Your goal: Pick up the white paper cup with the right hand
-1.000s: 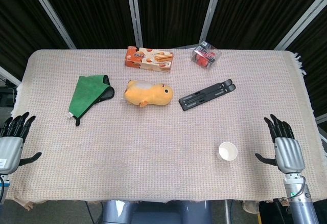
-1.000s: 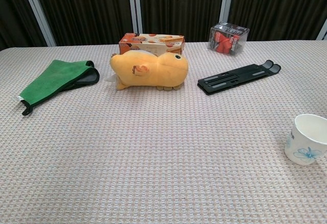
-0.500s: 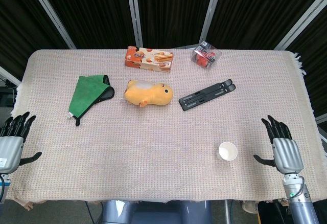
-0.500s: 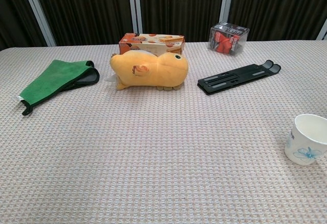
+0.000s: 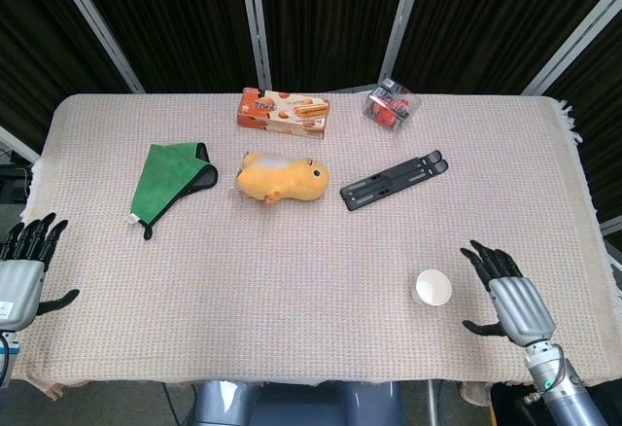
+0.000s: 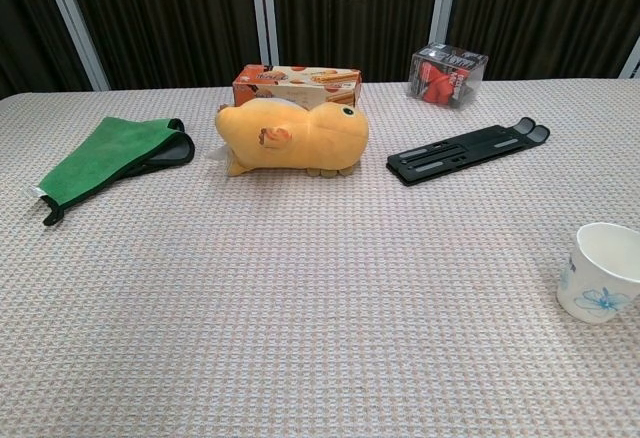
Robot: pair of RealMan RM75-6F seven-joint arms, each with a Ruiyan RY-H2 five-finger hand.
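The white paper cup (image 5: 431, 288) stands upright on the cloth near the table's front right; in the chest view the cup (image 6: 599, 271) shows a blue flower print. My right hand (image 5: 507, 297) hovers just right of it, fingers spread, holding nothing, a short gap from the cup. The chest view does not show this hand. At the front left edge my left hand (image 5: 21, 268) rests with its fingers apart and nothing in it.
A yellow plush toy (image 5: 282, 176) lies mid-table, with a green cloth (image 5: 169, 178) to its left. A black folding stand (image 5: 394, 180) lies right of it. A biscuit box (image 5: 283, 112) and a clear box of red items (image 5: 392, 104) sit at the back.
My right hand has moved left and slightly toward the front, closing in on the cup. The cup and the left hand have not moved.
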